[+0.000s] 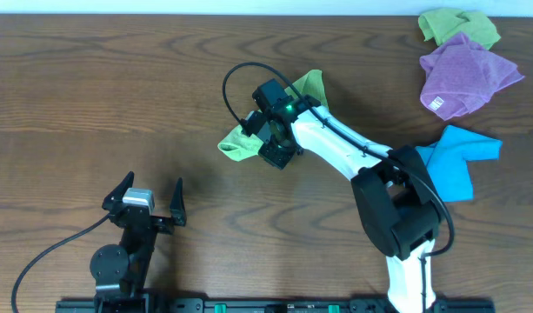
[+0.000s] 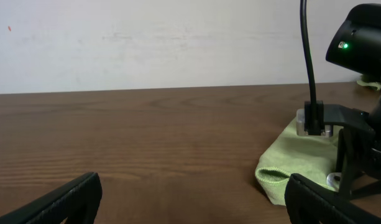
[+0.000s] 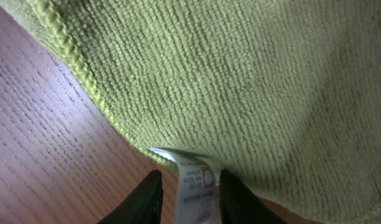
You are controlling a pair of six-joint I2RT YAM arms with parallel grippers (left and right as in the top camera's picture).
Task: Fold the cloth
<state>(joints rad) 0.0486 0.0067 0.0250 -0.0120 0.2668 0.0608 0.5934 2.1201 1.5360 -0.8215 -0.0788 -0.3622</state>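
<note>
The cloth [image 1: 238,142] is a lime-green towel lying bunched at the middle of the wooden table, partly hidden under my right arm. My right gripper [image 1: 278,153] is down on the cloth's near edge. In the right wrist view the cloth [image 3: 240,74] fills most of the frame. Its white tag [image 3: 193,183] hangs between the two black fingers [image 3: 146,200] of my right gripper [image 3: 189,200], with a gap showing on the left side. My left gripper [image 1: 151,187] stands wide open at the front left, well apart from the cloth [image 2: 296,155], and my left gripper [image 2: 193,199] holds nothing.
At the back right lie a second green cloth [image 1: 457,26] and a purple cloth [image 1: 466,74]. A blue cloth [image 1: 457,161] lies beside the right arm's base [image 1: 401,217]. The right arm's wrist and cable [image 2: 364,37] stand over the cloth.
</note>
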